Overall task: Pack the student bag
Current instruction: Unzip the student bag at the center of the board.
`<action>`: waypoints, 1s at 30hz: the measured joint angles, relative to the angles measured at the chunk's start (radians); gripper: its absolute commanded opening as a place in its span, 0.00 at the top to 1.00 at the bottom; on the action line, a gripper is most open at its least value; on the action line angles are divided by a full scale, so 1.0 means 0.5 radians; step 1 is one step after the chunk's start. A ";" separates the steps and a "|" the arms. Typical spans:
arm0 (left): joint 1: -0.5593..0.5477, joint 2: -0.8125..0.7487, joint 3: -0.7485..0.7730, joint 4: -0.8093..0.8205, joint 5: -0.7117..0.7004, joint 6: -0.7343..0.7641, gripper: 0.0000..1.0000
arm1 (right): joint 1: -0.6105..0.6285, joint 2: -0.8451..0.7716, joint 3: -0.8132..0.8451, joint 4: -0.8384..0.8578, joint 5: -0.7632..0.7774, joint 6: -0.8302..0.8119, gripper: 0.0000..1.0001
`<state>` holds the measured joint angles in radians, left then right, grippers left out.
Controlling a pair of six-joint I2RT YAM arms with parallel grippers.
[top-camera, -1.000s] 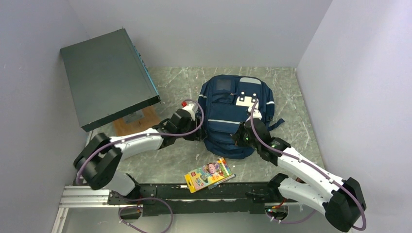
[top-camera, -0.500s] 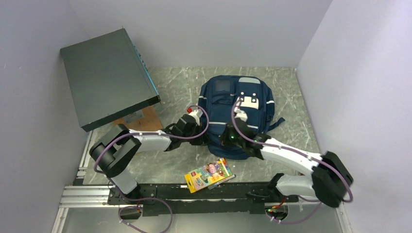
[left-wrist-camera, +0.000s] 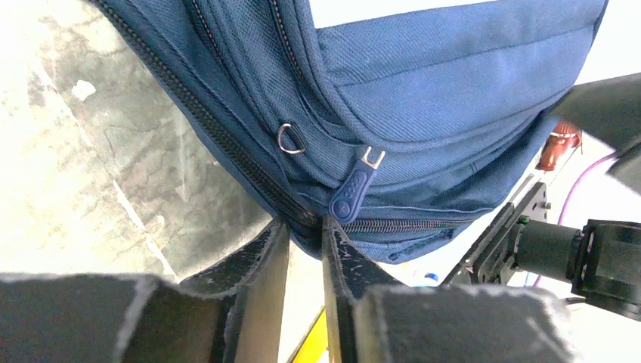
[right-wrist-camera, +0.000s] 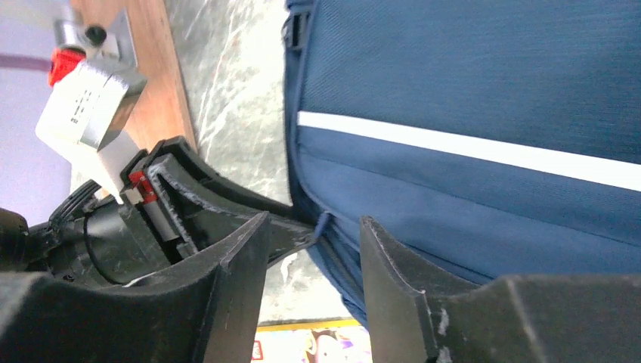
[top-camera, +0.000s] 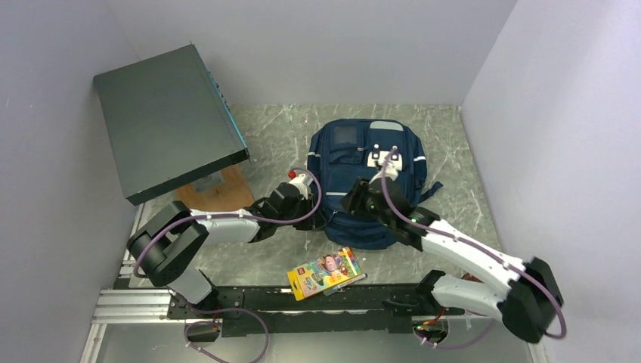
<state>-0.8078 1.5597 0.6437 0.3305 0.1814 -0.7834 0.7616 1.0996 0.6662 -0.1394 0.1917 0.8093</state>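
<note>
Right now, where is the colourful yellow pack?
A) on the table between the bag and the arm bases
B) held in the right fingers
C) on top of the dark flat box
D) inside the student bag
A: the top view shows the colourful yellow pack lying flat on the table, on the near side of the student bag.

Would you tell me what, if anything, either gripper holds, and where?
Right gripper: open, nothing held. Left gripper: nearly closed at the zipper seam of the student bag; a grip cannot be told.
</note>
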 measured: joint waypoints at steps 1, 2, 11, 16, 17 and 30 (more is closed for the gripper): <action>0.000 -0.005 0.000 -0.011 0.004 0.010 0.66 | -0.034 -0.080 -0.024 -0.031 0.000 -0.011 0.43; 0.000 -0.015 0.000 -0.024 0.011 0.024 0.64 | -0.076 -0.172 -0.050 -0.076 0.000 -0.021 0.37; -0.011 -0.225 0.000 -0.171 0.048 0.191 0.45 | -0.772 -0.830 -0.336 -0.387 -0.217 -0.078 0.15; -0.022 -0.407 0.003 -0.199 0.070 0.363 0.21 | -1.111 -0.808 -0.375 -0.437 -0.426 -0.132 0.19; -0.041 -0.435 0.029 -0.241 0.069 0.417 0.19 | -1.176 -0.795 -0.391 -0.433 -0.483 -0.140 0.20; -0.301 -0.258 0.781 -0.668 0.011 0.969 0.25 | -1.488 -0.638 -0.535 -0.128 -1.086 -0.010 0.50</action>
<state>-0.9581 1.4307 1.0344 -0.0032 0.1871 -0.2989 0.0177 0.7807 0.3988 -0.2035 -0.3515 0.8043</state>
